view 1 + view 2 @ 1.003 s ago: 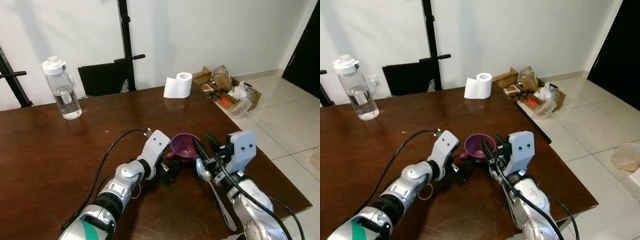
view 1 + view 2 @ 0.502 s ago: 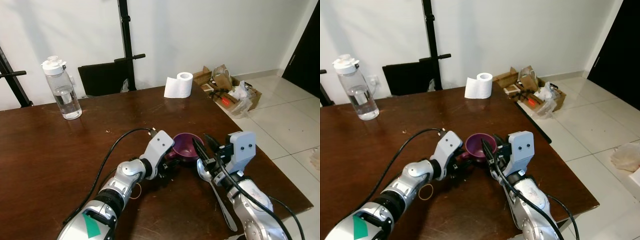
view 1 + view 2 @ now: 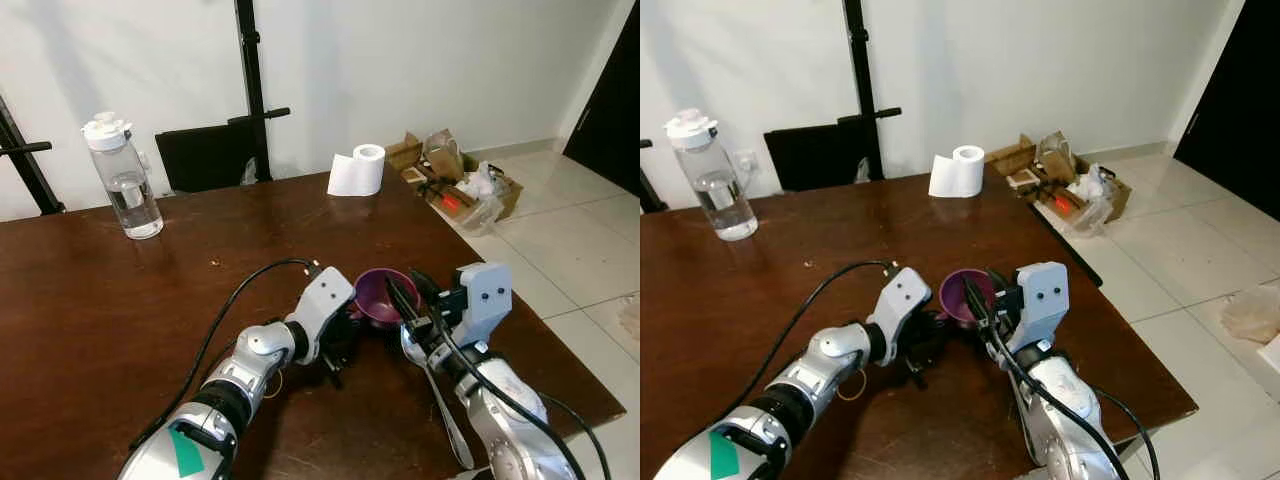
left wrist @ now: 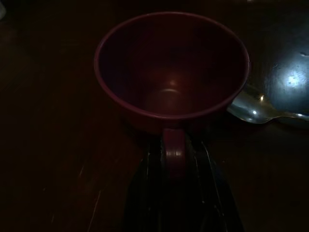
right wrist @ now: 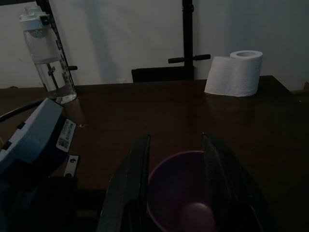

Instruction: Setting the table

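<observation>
Between the two grippers, near the table's (image 3: 90, 300) right edge: a purple cup (image 3: 384, 295), upright and empty. Left gripper (image 4: 175, 157) pinching the cup's handle (image 4: 174, 151), one black finger on each side of it, as seen in the left wrist view. Right gripper (image 5: 175, 164) just behind the cup on the robot's side, fingers (image 5: 131, 186) spread wide and framing the rim without visibly touching it. Just beside the cup, beneath the right gripper, a metal spoon (image 3: 432, 385) flat on the wood, bowl end toward the cup, handle trailing back toward the robot. Well beyond both grippers, a clear water bottle (image 3: 123, 178) and a toilet paper roll (image 3: 358, 171) by the far edge. Step in hand, judging from the grip: positioning the cup by its handle within the place setting. Next move likely calls for sliding or lifting without tipping, keeping clear of the spoon, then freeing the handle with the cup settled upright.
</observation>
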`<state>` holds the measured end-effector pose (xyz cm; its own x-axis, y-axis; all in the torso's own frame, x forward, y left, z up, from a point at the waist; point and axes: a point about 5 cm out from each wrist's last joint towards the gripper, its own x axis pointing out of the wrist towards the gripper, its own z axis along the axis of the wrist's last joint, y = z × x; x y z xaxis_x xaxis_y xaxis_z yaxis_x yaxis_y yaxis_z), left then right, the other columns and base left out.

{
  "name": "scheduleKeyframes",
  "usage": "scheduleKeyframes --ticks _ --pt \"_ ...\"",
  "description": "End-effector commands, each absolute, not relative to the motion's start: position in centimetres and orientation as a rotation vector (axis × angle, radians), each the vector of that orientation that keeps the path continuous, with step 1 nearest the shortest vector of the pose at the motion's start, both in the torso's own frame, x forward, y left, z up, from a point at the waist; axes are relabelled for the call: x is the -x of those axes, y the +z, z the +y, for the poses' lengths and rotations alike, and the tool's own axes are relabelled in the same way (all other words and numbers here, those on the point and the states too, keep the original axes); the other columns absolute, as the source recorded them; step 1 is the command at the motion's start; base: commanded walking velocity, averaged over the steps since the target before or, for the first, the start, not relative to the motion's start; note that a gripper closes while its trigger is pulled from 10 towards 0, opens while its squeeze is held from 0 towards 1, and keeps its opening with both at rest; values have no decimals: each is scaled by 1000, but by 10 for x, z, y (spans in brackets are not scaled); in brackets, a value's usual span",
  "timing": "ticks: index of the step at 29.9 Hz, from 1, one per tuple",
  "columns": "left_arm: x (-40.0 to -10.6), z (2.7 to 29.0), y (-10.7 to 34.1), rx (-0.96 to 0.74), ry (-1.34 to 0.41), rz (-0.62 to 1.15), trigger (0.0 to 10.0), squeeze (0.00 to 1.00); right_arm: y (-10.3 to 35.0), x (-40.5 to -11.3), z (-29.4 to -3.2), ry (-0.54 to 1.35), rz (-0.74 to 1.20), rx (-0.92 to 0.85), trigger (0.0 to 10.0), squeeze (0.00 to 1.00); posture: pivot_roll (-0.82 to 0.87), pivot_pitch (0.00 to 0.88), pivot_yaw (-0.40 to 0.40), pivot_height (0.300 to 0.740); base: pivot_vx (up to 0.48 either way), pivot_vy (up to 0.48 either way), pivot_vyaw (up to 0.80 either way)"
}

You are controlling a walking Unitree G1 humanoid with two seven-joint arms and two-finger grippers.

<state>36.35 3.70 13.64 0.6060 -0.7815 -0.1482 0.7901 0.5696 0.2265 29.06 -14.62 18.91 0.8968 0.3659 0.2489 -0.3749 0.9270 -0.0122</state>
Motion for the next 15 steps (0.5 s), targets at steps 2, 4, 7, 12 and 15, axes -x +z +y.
scheduleKeyframes --ticks 2,4,7,12,15 --pt "-361 39 133 -268 -940 24 0 0 189 -290 -144 393 -242 -41 10000 0 -123 76 92 740 0 0 0" --pt "-360 41 135 -259 -945 10 0 0 189 -291 -145 392 -242 -42 10000 0 -122 76 92 740 0 0 0" --pt "-361 44 137 -243 -931 -3 0 0 189 -291 -145 391 -243 -43 10000 0 -122 77 92 740 0 0 0" --pt "-371 61 156 -81 -813 -45 10000 0 189 -291 -145 387 -243 -44 10000 0 -116 77 93 740 0 0 0" --pt "-371 67 163 -18 -794 -67 10000 0 189 -290 -145 385 -244 -46 10000 0 -112 78 94 740 0 0 0"
